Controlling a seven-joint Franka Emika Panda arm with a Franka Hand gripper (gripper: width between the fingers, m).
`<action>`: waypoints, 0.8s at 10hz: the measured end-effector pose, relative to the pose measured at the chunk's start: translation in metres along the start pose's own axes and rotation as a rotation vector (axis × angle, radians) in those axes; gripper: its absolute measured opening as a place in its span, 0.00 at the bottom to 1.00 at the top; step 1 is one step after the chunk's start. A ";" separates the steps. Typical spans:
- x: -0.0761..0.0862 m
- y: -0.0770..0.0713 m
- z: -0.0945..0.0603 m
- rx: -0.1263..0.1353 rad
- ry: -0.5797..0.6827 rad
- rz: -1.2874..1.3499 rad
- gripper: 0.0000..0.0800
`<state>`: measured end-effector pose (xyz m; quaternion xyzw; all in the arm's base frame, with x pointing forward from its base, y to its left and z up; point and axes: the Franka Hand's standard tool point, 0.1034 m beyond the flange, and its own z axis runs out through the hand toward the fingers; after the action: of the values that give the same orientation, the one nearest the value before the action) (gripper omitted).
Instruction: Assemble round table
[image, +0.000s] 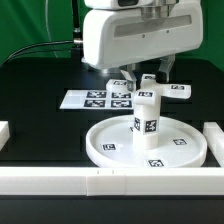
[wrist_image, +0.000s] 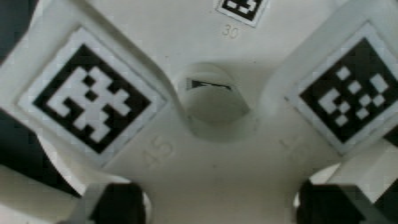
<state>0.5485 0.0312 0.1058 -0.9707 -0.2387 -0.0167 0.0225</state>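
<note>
Nearest the exterior camera, a long white border rail (image: 75, 180) runs along the front edge of the black table (image: 40, 125), with a shorter rail piece (image: 216, 137) at the exterior view's right. Just behind the front rail lies the large rimmed round disc (image: 110, 150), flat on the table, tags showing on its face. The short cylindrical post (image: 147, 122) stands upright at the disc's middle, a tag on its side.

On top of the post sits the cross-shaped four-armed piece (image: 160, 90), its tagged arms spread level. The gripper (image: 146, 76) hangs directly over it; in the wrist view its dark fingers (wrist_image: 111, 200) stand partly apart on either side of the cross's hub (wrist_image: 210, 95), though I cannot tell whether they are actually clamping it.

Farther back, the marker board (image: 92, 98) lies flat on the table, toward the rear.
</note>
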 end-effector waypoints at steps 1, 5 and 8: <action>0.000 -0.001 0.000 0.004 0.003 0.126 0.53; 0.003 -0.003 0.000 0.030 0.026 0.541 0.53; 0.005 -0.006 0.000 0.050 0.026 0.803 0.51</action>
<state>0.5500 0.0383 0.1061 -0.9856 0.1595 -0.0131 0.0539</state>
